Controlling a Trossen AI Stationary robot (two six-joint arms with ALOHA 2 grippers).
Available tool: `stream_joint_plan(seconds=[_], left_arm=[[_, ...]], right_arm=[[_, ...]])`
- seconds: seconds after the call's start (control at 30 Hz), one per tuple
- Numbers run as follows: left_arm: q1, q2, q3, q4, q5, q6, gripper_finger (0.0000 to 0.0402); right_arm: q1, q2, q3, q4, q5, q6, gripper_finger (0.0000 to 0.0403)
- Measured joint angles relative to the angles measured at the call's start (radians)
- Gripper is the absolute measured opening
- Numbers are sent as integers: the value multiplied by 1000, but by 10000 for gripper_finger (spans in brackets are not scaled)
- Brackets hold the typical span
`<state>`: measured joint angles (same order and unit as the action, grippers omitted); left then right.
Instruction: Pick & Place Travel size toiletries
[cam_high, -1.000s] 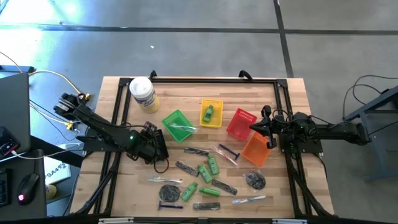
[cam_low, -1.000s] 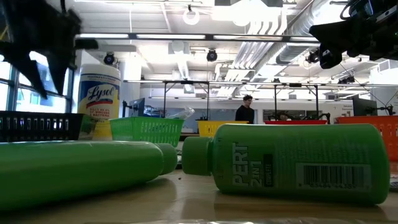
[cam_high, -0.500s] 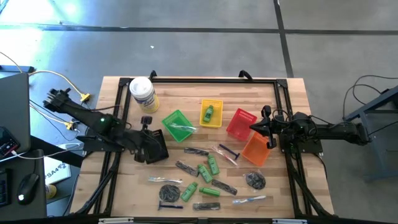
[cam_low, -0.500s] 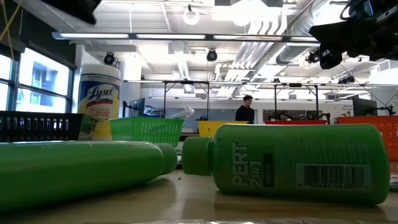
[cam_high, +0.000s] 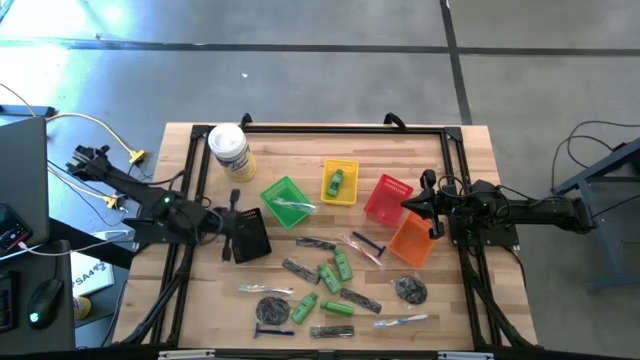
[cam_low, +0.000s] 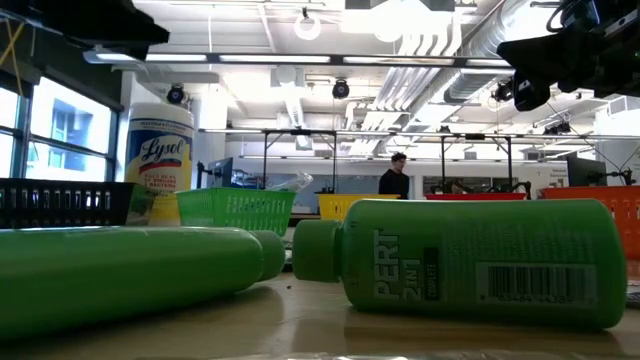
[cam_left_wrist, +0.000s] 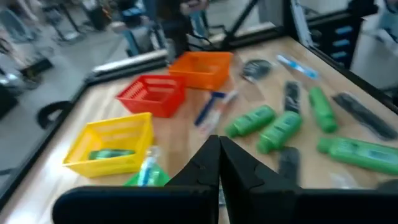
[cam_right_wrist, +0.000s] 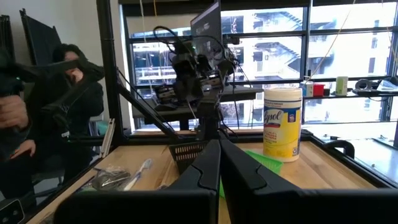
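The travel size toiletries lie loose on the near middle of the wooden table: green bottles (cam_high: 342, 265), dark combs (cam_high: 298, 268), grey discs (cam_high: 410, 290), a razor (cam_high: 365, 243) and clear-wrapped pieces (cam_high: 265, 290). One green bottle (cam_high: 335, 181) lies in the yellow basket (cam_high: 340, 183). A clear-wrapped piece (cam_left_wrist: 149, 171) lies in the green basket (cam_high: 286, 202). My left gripper (cam_high: 232, 222) (cam_left_wrist: 219, 149) hangs shut beside the black basket (cam_high: 250, 240), pointing about level toward the table's right, with nothing between its fingers. My right gripper (cam_high: 432, 208) (cam_right_wrist: 219, 149) waits shut above the table's right side.
A red basket (cam_high: 388, 197) and an orange basket (cam_high: 408, 240) stand at the right. A white-lidded wipes jar (cam_high: 230, 150) stands at the far left. A black frame (cam_high: 340, 128) runs round the table. People (cam_right_wrist: 68, 93) are beyond the table's near edge.
My left gripper, which pointed down over the black basket, has risen and tipped up to about level. The black basket and the toiletries have stayed where they were.
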<state>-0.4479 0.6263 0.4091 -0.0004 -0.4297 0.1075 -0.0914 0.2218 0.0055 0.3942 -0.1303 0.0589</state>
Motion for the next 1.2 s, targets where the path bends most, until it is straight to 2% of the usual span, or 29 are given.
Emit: stream_joint_plan(seconds=[0.13,0.27,0.47,0.73,0.87,1.2], left_arm=[[70,-121,-69,42,7,53,0],[145,-243,-125,62,67,68,0],[194,-349,-195,60,81,59,0],[193,-367,-278,89,27,27,0],[193,-368,-309,89,27,19,0],[193,-369,-361,88,27,54,0]], right_arm=[[0,0,0,5,0,-1,3],[0,0,0,5,0,-1,3],[0,0,0,5,0,-3,3],[0,0,0,-3,14,-4,3],[0,1,0,-4,51,-4,3],[0,67,0,38,54,-3,3]])
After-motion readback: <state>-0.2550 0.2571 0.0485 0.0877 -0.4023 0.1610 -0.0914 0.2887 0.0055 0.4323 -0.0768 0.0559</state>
